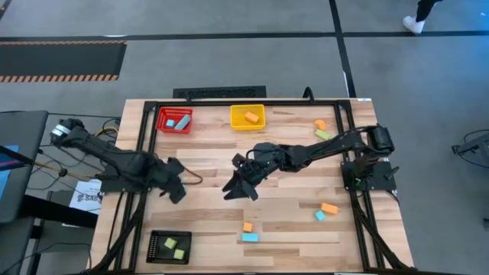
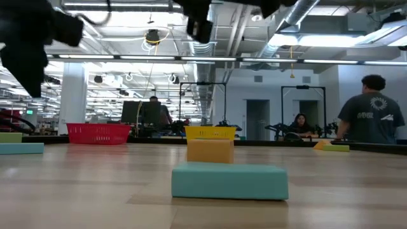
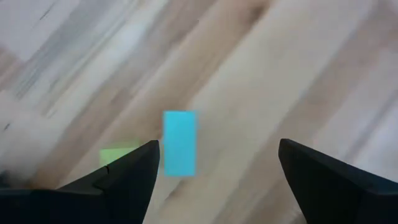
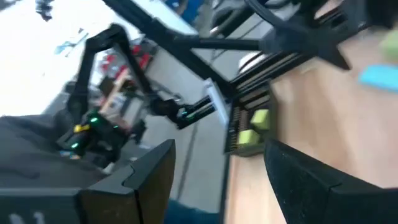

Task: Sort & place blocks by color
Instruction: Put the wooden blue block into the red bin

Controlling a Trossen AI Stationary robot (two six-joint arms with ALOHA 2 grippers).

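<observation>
Loose blocks lie flat on the table: a light blue bar (image 1: 250,237) (image 2: 229,181) with an orange block (image 1: 247,227) (image 2: 210,151) behind it, an orange block (image 1: 329,208) and a light blue one (image 1: 319,216) at the right, and an orange block (image 1: 319,124) and a green one (image 1: 324,134) far right. My left gripper (image 1: 179,188) (image 3: 217,162) hangs open over the table's left middle. Past its fingers lie a light blue bar (image 3: 180,142) and a green block (image 3: 118,155). My right gripper (image 1: 238,187) (image 4: 217,168) is open above the table's middle, holding nothing.
A red bin (image 1: 175,120) with light blue blocks and a yellow bin (image 1: 247,116) with an orange block stand at the far edge. A black bin (image 1: 169,246) (image 4: 252,127) with green blocks sits at the near left corner. People show in the room behind (image 2: 369,114).
</observation>
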